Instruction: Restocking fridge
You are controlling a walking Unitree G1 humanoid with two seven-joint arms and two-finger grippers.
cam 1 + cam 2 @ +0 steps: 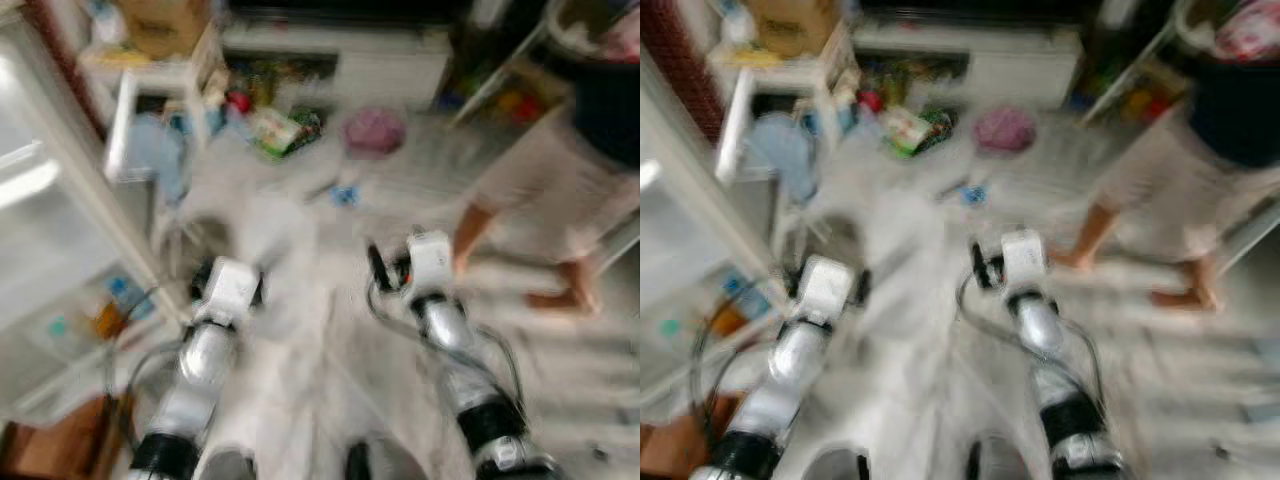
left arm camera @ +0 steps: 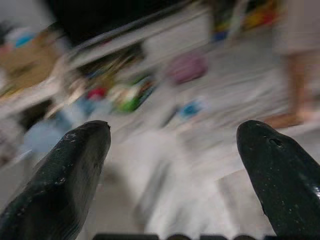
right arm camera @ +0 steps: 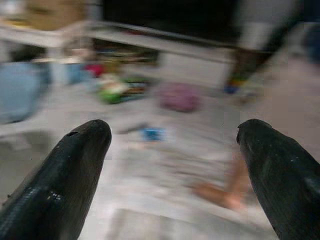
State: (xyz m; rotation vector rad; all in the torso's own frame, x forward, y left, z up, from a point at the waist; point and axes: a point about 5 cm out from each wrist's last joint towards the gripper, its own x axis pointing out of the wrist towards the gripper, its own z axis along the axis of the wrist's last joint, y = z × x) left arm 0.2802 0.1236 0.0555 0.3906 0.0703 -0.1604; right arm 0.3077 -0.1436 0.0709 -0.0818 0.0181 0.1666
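Observation:
The whole scene is blurred by motion. The open fridge (image 1: 45, 230) stands at my left, with small items on its lower door shelf (image 1: 110, 310). My left gripper (image 2: 172, 135) is open and empty, held out over the pale floor near the fridge. My right gripper (image 3: 172, 132) is open and empty too, raised over the middle of the floor. Groceries lie on the floor ahead: a green and white packet (image 1: 280, 130), a pink bag (image 1: 375, 130) and a small blue item (image 1: 345, 195).
A person (image 1: 570, 170) in light shorts stands barefoot at the right, close to my right arm. A white stool or small table (image 1: 150, 100) stands at the back left. A low white cabinet (image 1: 340, 55) runs along the far wall.

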